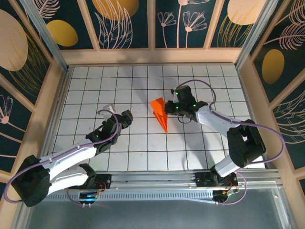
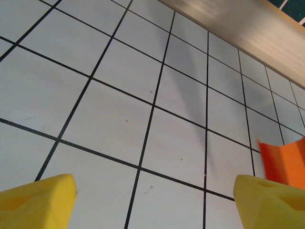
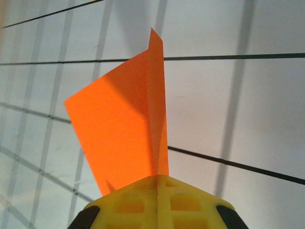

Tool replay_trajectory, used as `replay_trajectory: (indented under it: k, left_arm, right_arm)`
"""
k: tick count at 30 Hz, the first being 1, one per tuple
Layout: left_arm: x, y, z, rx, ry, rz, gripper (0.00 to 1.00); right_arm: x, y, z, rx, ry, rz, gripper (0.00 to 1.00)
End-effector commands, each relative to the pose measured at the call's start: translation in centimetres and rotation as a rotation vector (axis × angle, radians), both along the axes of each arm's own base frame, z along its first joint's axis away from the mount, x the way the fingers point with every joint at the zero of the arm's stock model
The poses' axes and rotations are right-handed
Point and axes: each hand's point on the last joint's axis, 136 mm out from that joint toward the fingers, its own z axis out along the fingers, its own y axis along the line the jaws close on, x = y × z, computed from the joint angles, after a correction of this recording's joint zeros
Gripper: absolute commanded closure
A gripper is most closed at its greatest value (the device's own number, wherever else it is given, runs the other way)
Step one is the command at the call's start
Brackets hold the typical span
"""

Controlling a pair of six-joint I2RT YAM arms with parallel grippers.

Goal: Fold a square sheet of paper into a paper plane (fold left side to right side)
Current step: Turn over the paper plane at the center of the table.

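Above the white gridded surface (image 1: pixel 95 81), a little right of the middle, hangs the orange paper (image 1: pixel 159 112), creased into a narrow wedge with its tip toward the arm bases. The left claw (image 1: pixel 123 119) hangs well apart to the paper's left, jaws spread wide and empty. The right claw (image 1: pixel 171 108) is clamped on the wedge's right side. Its wrist view shows the yellow pads (image 3: pixel 143 200) pressed together on the paper, with one flap standing up along a sharp crease.

The step in hand looks like carrying the left flap over to the right. The right claw should serve as a low, steady anchor. The left claw should come in flat, catch only the free left edge, lay it edge to edge, then press outward from the tip. Thin paper buckles easily if it is dragged.
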Motion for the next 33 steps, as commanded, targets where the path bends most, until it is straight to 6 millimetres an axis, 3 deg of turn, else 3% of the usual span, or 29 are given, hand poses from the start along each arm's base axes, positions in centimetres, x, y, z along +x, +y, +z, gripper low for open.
replay_trajectory:
  k: [1, 9, 16, 25, 33]
  left_arm:
    - [0.3, 0.0, 1.1, -0.032, -0.006, 0.015, 0.14]
    - [0.1, 0.2, 0.7, -0.058, 0.003, 0.019, 0.13]
    - [0.0, 0.4, 0.4, -0.051, 0.014, 0.022, 0.12]
    - [0.0, 0.6, 0.1, -0.033, 0.022, 0.025, 0.12]
    - [0.0, 0.6, -0.4, -0.03, 0.03, 0.026, 0.12]
  right_arm:
    - [-1.1, 4.0, 1.6, 0.198, 0.001, 0.129, 1.0]
    - [-2.9, 6.6, 0.7, 0.405, 0.077, 0.196, 1.0]
    - [-4.1, 8.5, -3.6, 0.422, 0.187, 0.213, 1.0]
    - [-3.2, 7.2, -8.5, 0.32, 0.242, 0.122, 1.0]
    - [-3.0, 5.6, -10.2, 0.218, 0.239, 0.073, 1.0]
